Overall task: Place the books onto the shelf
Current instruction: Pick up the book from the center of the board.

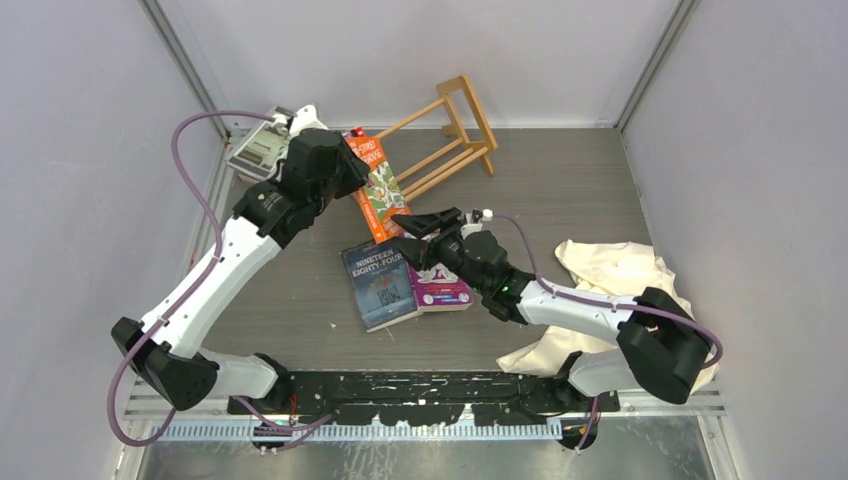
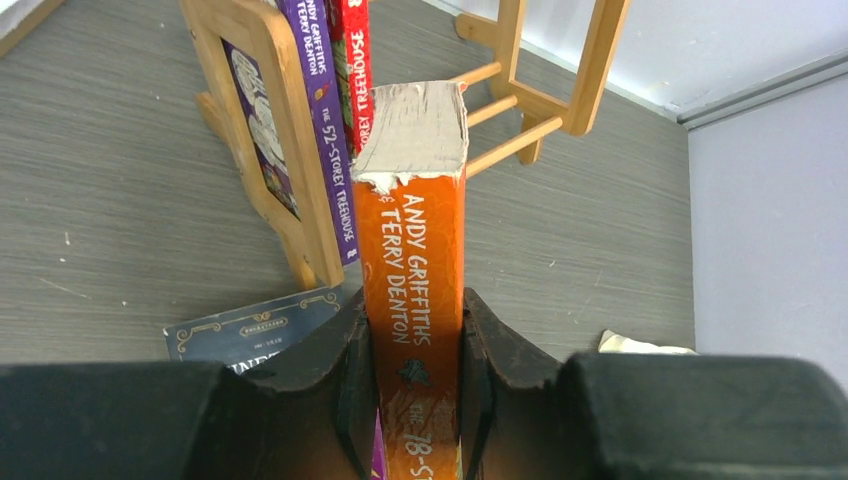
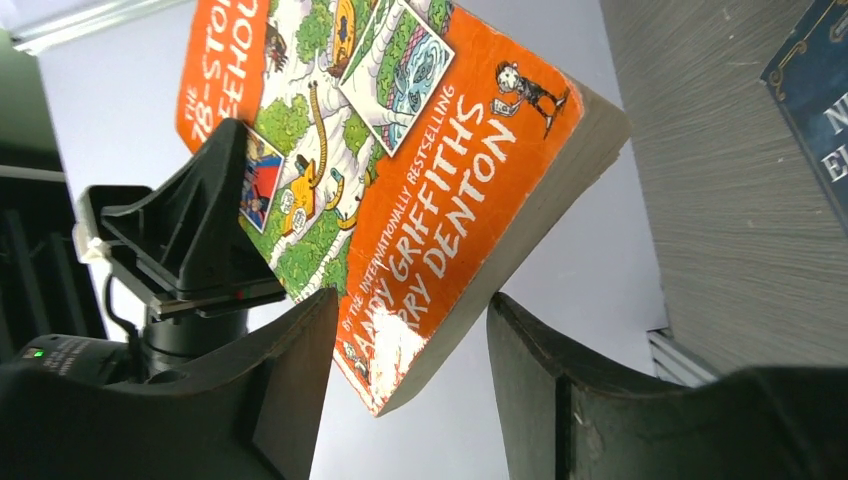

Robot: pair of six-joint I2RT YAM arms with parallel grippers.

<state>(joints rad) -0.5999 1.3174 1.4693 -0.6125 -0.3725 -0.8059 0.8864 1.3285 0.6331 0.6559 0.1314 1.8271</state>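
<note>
**Orange paperback clamped beside the shelf**

The orange book [image 2: 412,240], a worn paperback, was marked by white lettering on its spine and a frayed, greyish top edge. It was gripped by the left gripper [image 2: 415,335], whose jaws were closed flat on its two covers near the spine. The book was held just beside the shelf [image 2: 265,130], a light-wood rack of thin slats with open rectangular end frames. Whether it rested on the slats could not be told. A purple book [image 2: 322,120] and a red book [image 2: 350,60] were stood upright at the near end frame. The right gripper [image 3: 410,310] was seen with its jaws wide apart, the orange book's lower corner lying loose between them. A dark blue book [image 1: 380,285] was laid flat on the grey, wood-grained table [image 1: 560,190], well apart from a crumpled cream cloth [image 1: 610,270].
</note>
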